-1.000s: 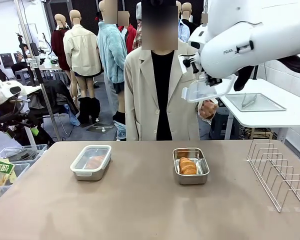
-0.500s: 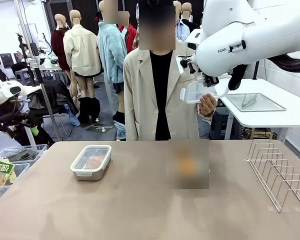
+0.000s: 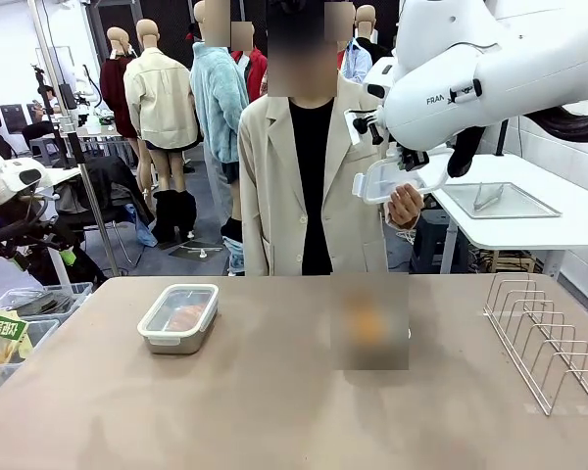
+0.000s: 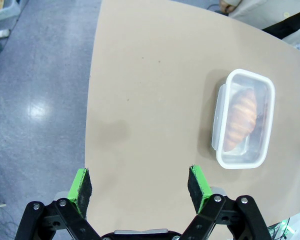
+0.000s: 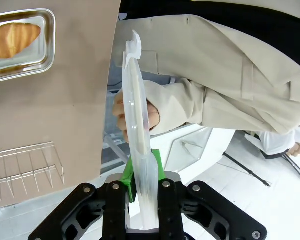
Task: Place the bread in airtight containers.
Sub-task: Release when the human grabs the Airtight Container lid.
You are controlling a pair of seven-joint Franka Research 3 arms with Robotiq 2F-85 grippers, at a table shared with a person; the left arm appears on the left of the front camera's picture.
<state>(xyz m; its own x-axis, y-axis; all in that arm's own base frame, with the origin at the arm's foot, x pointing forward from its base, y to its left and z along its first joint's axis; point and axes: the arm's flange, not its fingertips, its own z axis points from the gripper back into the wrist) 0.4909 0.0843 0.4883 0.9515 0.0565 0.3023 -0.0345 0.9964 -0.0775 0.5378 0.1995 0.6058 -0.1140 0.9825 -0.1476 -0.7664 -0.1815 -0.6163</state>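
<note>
One airtight container [image 3: 179,316] sits at the table's left with its clear lid on and a golden bread [image 4: 240,120] inside. My left gripper [image 4: 140,184] hovers open above the table, to one side of that container [image 4: 244,118]. The other tin [image 5: 20,45] stands open with a bread [image 5: 12,37] in it. My right gripper [image 5: 142,172] is raised high at the far right [image 3: 410,159], shut on the edge of a clear lid [image 5: 135,115]. The person's hand [image 3: 406,206] touches that lid [image 3: 387,181] from below.
A wire rack [image 3: 544,343] stands at the table's right edge. The person in a beige jacket [image 3: 274,196] stands at the far side. Plastic bins [image 3: 20,328] sit off the table's left. A white side table with a steel tray [image 3: 500,201] stands behind on the right.
My right gripper with the lid has shifted slightly left and down. The person's hand has come up against the lid. The left arm has not moved.
</note>
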